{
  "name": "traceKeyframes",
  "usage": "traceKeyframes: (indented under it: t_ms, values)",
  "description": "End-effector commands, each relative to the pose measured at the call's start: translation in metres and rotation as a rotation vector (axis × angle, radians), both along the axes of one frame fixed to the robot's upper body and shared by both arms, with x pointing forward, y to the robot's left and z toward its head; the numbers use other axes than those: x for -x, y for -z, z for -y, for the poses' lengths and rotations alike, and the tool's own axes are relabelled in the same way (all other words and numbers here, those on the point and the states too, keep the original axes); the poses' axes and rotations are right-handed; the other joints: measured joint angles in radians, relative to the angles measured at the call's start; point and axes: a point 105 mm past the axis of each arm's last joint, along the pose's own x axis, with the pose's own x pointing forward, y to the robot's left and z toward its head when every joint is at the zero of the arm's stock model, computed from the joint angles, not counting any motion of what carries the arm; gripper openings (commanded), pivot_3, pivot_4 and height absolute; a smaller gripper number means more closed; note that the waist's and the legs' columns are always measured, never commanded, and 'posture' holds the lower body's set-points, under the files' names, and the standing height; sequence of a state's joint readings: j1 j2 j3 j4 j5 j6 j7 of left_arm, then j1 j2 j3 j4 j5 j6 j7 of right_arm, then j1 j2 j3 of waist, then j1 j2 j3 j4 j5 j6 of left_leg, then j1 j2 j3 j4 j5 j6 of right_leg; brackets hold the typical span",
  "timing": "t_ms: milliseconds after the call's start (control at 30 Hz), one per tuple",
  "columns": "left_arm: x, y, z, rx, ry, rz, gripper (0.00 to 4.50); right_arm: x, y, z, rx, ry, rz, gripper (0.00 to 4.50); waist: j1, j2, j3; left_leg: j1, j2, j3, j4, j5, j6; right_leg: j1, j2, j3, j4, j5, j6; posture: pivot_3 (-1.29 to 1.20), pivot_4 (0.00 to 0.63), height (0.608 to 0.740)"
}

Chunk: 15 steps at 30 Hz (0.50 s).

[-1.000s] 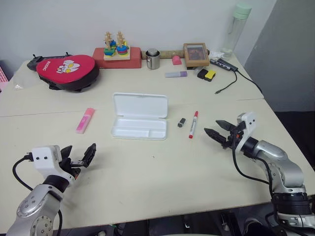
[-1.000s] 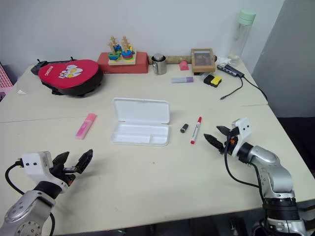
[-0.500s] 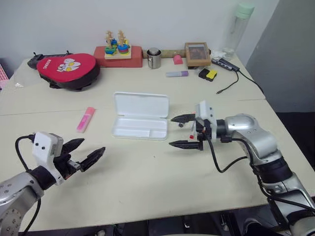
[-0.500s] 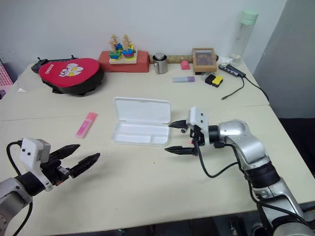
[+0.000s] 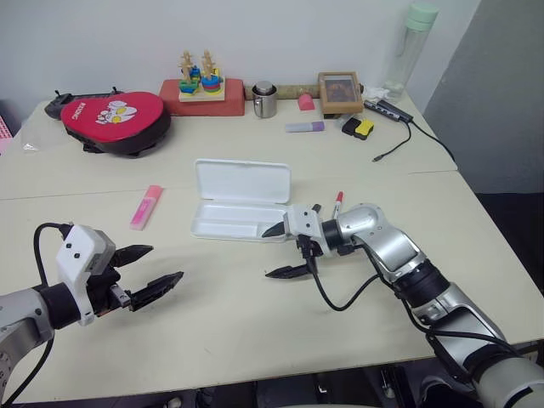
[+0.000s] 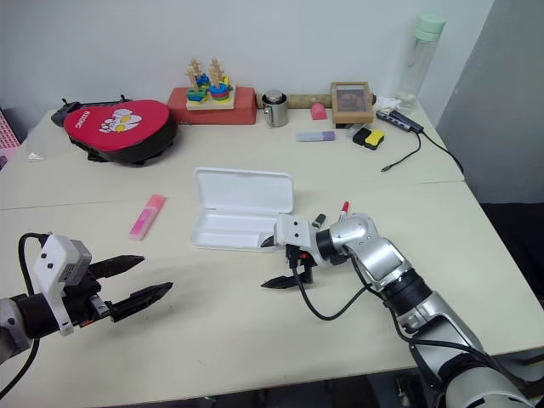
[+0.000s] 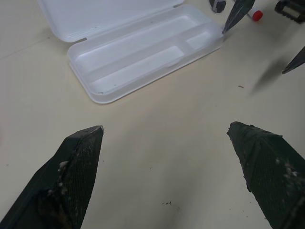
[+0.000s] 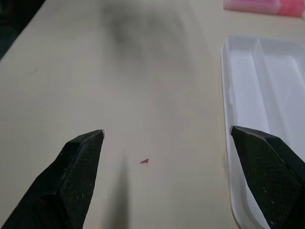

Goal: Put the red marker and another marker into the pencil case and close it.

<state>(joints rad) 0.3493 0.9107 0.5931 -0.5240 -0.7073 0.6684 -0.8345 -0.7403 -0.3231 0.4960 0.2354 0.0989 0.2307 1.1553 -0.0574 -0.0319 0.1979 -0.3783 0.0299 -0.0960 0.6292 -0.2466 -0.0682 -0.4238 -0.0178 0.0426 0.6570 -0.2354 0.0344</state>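
While I watch from the remote station, this is what I read off the table:
Right gripper (image 5: 279,252): swung in from the right side a second ago; now low over the table at the near right corner of the pencil case (image 5: 240,206), pointing left, fingers spread wide, nothing in them.
Left gripper (image 5: 153,268): a little higher and turned compared with a second ago; at the near left, fingers apart, nothing held.
Pencil case: unmoved at table centre, lid open toward the far side, tray bare.
Red marker (image 5: 337,199): where it was, right of the case, now mostly hidden behind my right arm; only the red cap shows.
Pink highlighter (image 5: 146,206): unchanged, lying left of the case.
Red pouch (image 5: 116,119): far left; white lettering on it, too small for me to read.
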Motion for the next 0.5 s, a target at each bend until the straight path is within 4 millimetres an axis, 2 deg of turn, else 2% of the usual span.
traceKeyframes:
  t_ms: [33, 167, 367, 500]
  values:
    - [-0.001, -0.007, 0.003, -0.02, 0.01, 0.046, 4.5, -0.014, -0.01, -0.002, -0.005, 0.031, 0.068, 4.45, 0.0, 0.0, 0.0, 0.0, 0.0, 0.0, 0.0, 0.0, 0.0, 0.0, 0.0, 0.0, 0.0, 0.0, 0.0, 0.0, 0.15, 0.74]
    - [-0.003, -0.007, 0.003, -0.003, -0.011, 0.065, 4.5, -0.023, -0.003, 0.003, 0.028, 0.066, 0.067, 4.45, 0.0, 0.0, 0.0, 0.0, 0.0, -0.001, 0.0, 0.0, 0.0, 0.0, 0.0, 0.0, 0.0, 0.0, 0.0, 0.0, 0.15, 0.74]
    - [-0.001, -0.005, 0.002, -0.006, -0.015, 0.063, 4.5, -0.026, 0.01, 0.01, 0.099, 0.077, 0.064, 4.45, 0.0, 0.0, 0.0, 0.0, 0.0, 0.0, 0.0, 0.0, 0.0, 0.0, 0.0, 0.0, 0.0, 0.0, 0.001, 0.0, 0.15, 0.74]
    - [-0.003, -0.004, 0.002, -0.015, -0.019, 0.065, 4.5, -0.021, 0.016, 0.011, 0.129, 0.052, 0.067, 3.81, 0.001, 0.0, 0.0, 0.0, 0.0, -0.001, 0.0, 0.0, 0.0, 0.0, 0.0, 0.0, 0.001, 0.0, 0.001, 0.0, 0.15, 0.74]
